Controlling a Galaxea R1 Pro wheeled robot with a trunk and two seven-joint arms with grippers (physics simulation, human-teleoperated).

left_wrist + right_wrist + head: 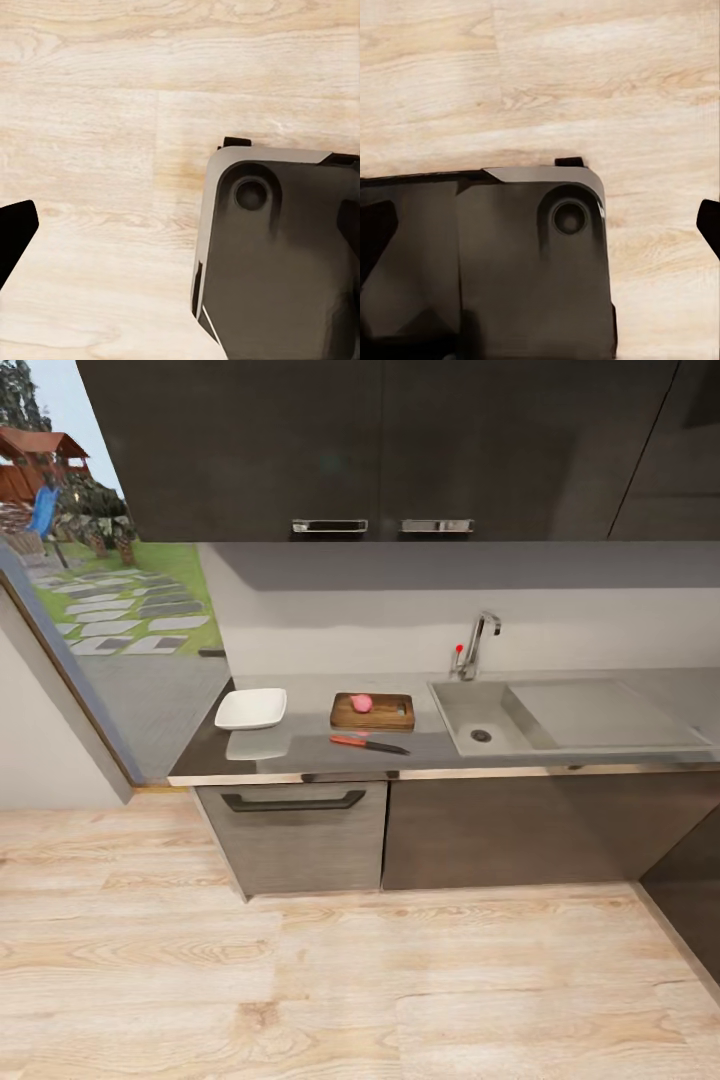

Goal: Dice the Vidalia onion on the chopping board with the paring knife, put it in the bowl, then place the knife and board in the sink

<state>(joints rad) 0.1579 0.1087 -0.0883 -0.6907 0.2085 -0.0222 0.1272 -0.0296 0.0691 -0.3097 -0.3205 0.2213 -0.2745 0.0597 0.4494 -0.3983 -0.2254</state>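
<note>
The pink Vidalia onion (362,703) rests on the brown chopping board (391,712), which lies on the grey countertop (300,748) just left of the sink (470,712). In front of the board lies the paring knife (368,743), orange-red handle to the left, dark blade pointing right. The white square bowl (250,708) stands left of the board. The sink basin holds nothing but its drain. In the wrist views my left gripper (184,240) and right gripper (540,232) hang over the wooden floor, fingers spread wide with nothing between them.
A chrome tap (478,643) stands behind the sink and a flat drainboard (600,712) lies to its right. Dark wall cabinets (380,450) hang above. A glass opening (110,610) is at the left. Light wood floor (350,980) separates me from the counter. My dark base (277,262) shows under the grippers.
</note>
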